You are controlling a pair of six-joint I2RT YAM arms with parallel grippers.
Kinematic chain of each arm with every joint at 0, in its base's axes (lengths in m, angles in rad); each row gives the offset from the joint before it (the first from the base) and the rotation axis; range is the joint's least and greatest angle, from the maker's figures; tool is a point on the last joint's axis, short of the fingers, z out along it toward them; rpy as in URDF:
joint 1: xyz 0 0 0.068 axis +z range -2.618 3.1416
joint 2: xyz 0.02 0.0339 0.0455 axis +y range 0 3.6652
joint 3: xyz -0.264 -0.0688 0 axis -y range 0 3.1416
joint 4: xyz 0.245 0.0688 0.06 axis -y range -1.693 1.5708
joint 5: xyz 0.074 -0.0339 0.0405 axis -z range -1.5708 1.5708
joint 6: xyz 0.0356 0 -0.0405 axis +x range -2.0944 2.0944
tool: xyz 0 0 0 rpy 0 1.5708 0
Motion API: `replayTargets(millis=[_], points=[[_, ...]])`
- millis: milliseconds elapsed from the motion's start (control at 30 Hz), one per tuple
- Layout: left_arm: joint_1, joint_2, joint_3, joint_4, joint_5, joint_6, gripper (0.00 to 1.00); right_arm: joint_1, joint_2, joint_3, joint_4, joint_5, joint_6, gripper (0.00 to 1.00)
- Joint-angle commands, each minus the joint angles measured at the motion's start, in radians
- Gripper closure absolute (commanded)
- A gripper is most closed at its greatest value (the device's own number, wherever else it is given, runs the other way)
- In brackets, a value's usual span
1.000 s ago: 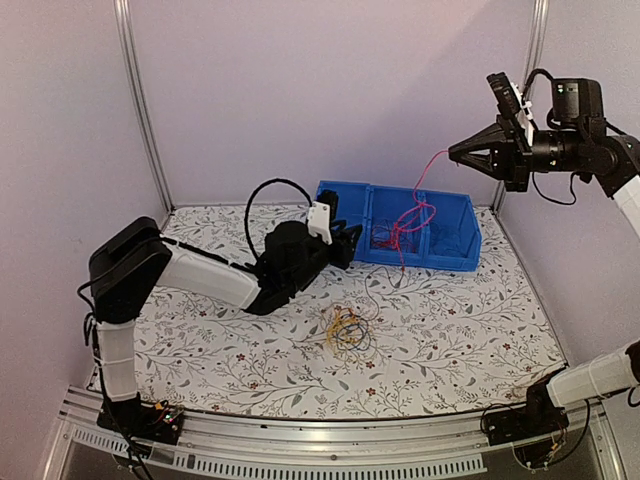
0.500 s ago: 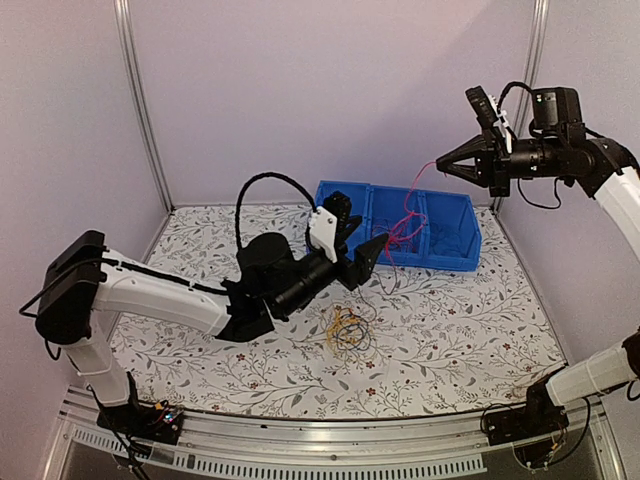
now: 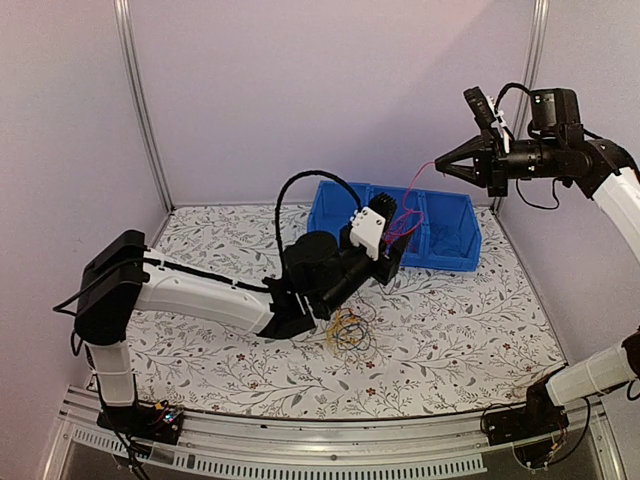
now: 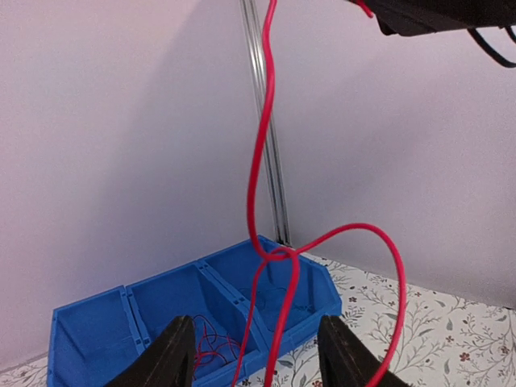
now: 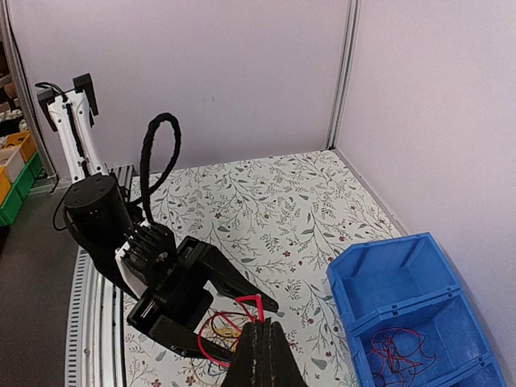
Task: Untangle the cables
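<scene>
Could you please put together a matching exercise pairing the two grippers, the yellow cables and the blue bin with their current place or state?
1 right gripper
2 left gripper
3 yellow cables
4 blue bin

A loose on the table
B open
C at the table's far edge
D shut on the red cable

Pairs: 1-D, 2-B, 3-A, 4-C

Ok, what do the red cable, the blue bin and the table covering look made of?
Red cable: thin wire in what looks like smooth plastic insulation; it hangs in soft curves. Blue bin: rigid moulded plastic with a slight sheen and moulded dividers. Table covering: probably printed cloth or vinyl, matte, floral pattern; which one I cannot tell.
</scene>
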Motion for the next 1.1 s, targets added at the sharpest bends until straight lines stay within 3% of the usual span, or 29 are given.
replayTargets(millis=[0, 100, 233, 400, 667, 933, 1067], points=[[-0.002, 0.062, 0.085, 0.005, -0.197, 0.017, 0.51, -0.003, -0.008, -0.014, 0.022, -0.020, 0.023, 1.00], [0.018, 0.087, 0.092, 0.114, -0.326, 0.015, 0.52, -0.003, -0.012, -0.010, 0.021, -0.047, 0.034, 1.00], [0.059, 0.080, 0.063, 0.220, -0.282, -0.045, 0.56, -0.003, -0.019, -0.008, 0.014, -0.053, 0.040, 1.00], [0.139, 0.119, 0.098, 0.148, -0.218, -0.221, 0.59, -0.002, -0.021, 0.040, -0.032, -0.128, 0.034, 1.00], [0.262, 0.239, 0.128, -0.029, -0.216, -0.396, 0.58, -0.109, 0.014, 0.316, -0.114, -0.310, 0.035, 1.00], [0.384, 0.129, -0.080, -0.052, -0.180, -0.519, 0.71, -0.189, 0.040, 0.438, -0.126, -0.369, 0.052, 1.00], [0.437, 0.051, -0.213, -0.059, -0.205, -0.536, 0.73, -0.243, 0.049, 0.489, -0.127, -0.399, 0.067, 1.00]])
